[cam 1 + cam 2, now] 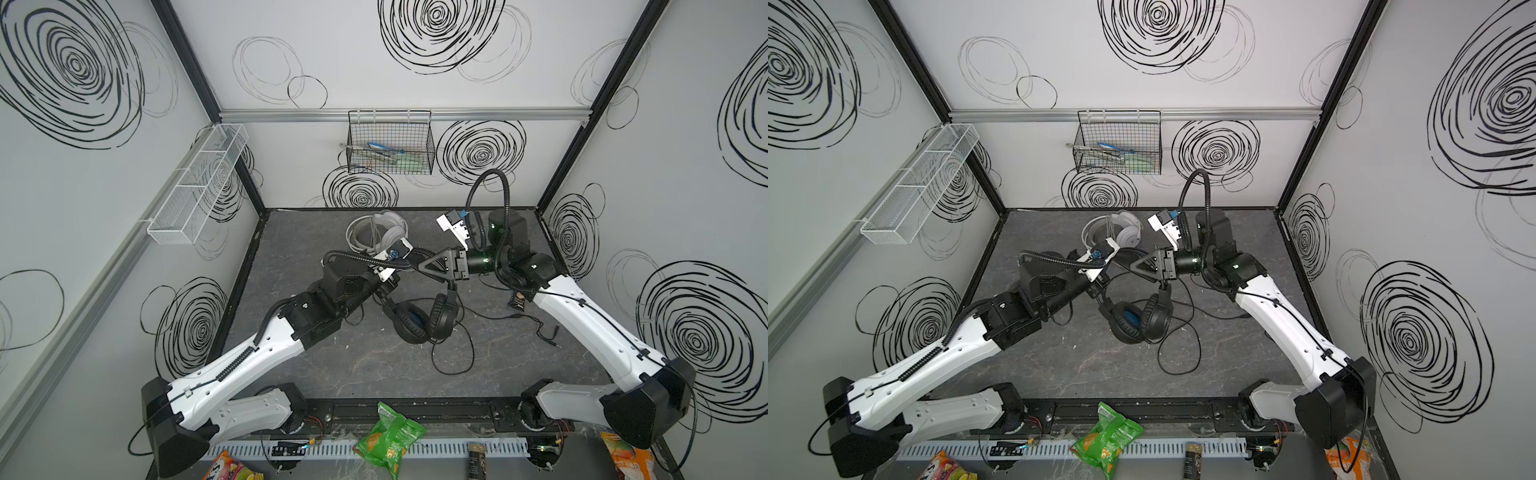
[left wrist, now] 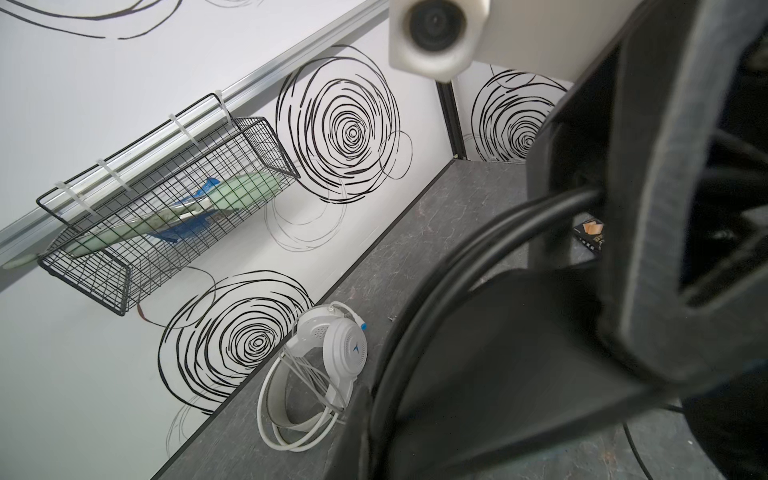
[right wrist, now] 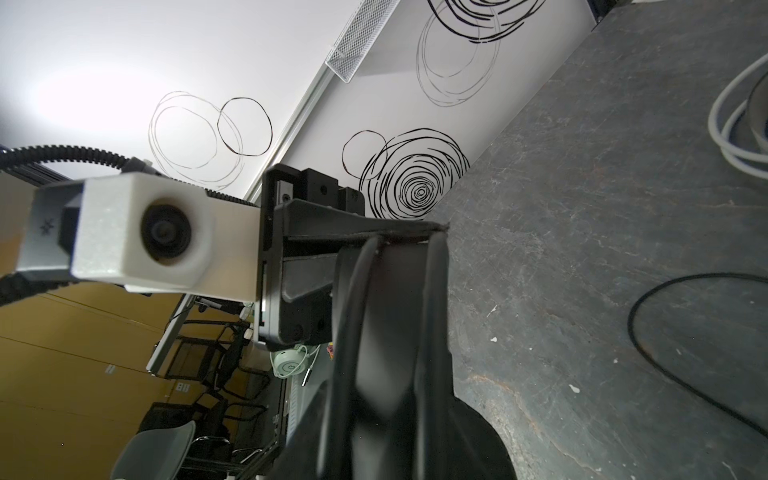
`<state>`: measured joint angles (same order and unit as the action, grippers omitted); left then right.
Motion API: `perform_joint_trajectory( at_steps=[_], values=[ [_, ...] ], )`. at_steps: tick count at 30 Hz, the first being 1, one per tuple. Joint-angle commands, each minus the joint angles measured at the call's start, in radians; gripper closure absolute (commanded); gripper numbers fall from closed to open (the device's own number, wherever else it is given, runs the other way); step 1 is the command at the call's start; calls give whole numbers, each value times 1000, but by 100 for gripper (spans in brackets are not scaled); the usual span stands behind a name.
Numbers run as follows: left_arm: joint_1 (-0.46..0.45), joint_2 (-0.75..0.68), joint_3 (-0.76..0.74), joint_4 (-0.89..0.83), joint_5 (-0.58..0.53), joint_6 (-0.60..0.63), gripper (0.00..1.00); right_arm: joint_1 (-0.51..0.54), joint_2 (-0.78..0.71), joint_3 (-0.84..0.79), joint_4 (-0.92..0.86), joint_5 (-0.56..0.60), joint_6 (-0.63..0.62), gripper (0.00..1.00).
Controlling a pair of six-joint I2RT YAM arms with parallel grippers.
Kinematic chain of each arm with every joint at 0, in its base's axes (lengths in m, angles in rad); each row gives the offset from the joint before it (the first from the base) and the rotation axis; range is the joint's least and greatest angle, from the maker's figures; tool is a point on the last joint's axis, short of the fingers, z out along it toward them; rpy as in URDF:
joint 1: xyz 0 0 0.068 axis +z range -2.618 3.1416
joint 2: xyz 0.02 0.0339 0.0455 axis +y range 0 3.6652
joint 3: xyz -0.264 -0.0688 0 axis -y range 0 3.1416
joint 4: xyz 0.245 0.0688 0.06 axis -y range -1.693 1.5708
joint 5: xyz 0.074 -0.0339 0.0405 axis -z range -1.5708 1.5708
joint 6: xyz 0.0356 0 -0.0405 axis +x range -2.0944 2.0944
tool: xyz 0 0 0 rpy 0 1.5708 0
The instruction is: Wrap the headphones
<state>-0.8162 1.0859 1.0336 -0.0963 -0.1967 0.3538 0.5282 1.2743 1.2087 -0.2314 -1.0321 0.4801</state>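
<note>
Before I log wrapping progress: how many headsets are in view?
2. The white headset lies by the back wall; the black headset is in the middle of the table.

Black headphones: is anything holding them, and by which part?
The left pincer holds the black headphones by the headband; the right pincer's grip is unclear.

left arm [image 1: 249, 357]: reaches from the near left base, forward and inward toward the middle of the workspace.
left wrist [image 1: 345, 286]: angled toward the right arm.
left gripper [image 3: 411, 235]: jaws closed, pinching the band of the black headset [image 1: 415, 328].
right arm [image 1: 582, 316]: runs from the near right base far back, then bends inward at the elbow.
right wrist [image 1: 478, 264]: about level, pointing left toward the middle.
right gripper [image 1: 422, 266]: tip to tip with the left gripper, just beside it; whether its jaws are apart or together cannot be told.
</note>
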Motion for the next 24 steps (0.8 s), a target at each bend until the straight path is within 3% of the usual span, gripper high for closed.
perform_joint_trajectory(
  at_steps=[1,4,8,9,10,12,16,19,21,24],
  values=[
    [-1,3,-21,128,21,-22,79,0,-22,-17,38,-22,19,80],
    [0,5,-39,137,29,-49,63,-3,-32,-29,58,-16,26,88],
    [4,2,-59,139,21,-92,32,-19,-44,-46,79,2,29,96],
    [5,-3,-67,139,14,-106,20,-23,-49,-47,76,16,19,97],
    [6,-8,-73,133,5,-120,11,-28,-54,-45,55,43,-9,98],
    [7,-31,-94,109,2,-148,4,-27,-59,-14,-34,129,-109,100],
    [9,-123,-197,53,11,-242,2,14,-63,35,-206,405,-323,100],
    [23,-216,-281,0,1,-357,3,126,-47,39,-293,714,-477,100],
    [58,-273,-321,-41,-10,-464,3,212,-43,-8,-287,909,-537,100],
    [136,-338,-360,-86,33,-614,2,305,-56,-133,-192,1091,-573,100]
  ],
)
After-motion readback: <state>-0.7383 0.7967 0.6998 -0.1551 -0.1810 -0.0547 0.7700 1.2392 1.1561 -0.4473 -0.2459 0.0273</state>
